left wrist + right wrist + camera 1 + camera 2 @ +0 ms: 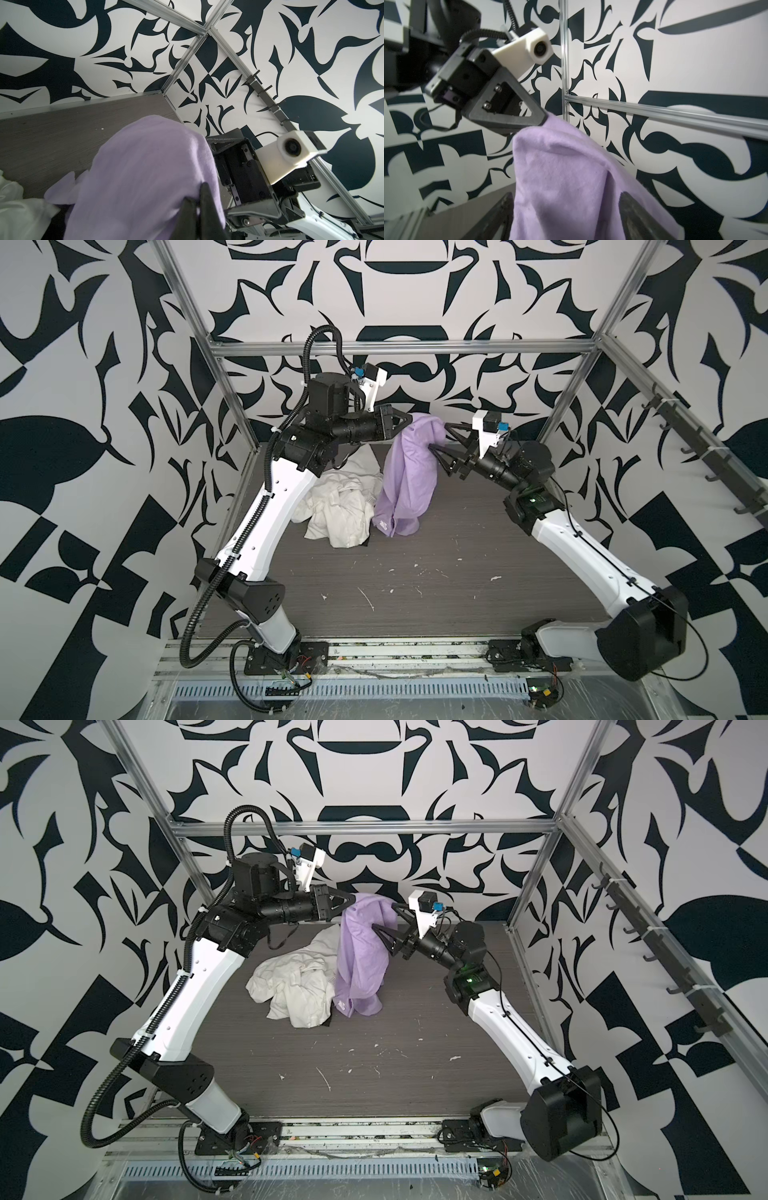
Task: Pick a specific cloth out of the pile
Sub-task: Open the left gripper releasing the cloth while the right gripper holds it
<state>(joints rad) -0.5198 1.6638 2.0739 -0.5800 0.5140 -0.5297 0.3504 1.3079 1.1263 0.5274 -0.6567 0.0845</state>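
The lilac cloth (409, 472) (361, 957) hangs from my left gripper (409, 423) (353, 899), which is shut on its top edge above the back of the table. Its lower end with a small white tag (383, 524) rests on the table beside the pile (340, 506) (299, 986), a crumpled off-white garment with a black scrap (326, 1024) at its near edge. In the left wrist view the gripper (196, 193) pinches the cloth (145, 176). My right gripper (438, 435) (383, 915) (565, 197) stands open, fingers spread either side of the hanging cloth (560, 176).
The grey wood-grain table (415, 593) carries white specks near the front. Aluminium frame posts stand at the back corners, and a rail of dark hooks (706, 460) runs along the right wall. The left arm's body reaches over the pile's left side.
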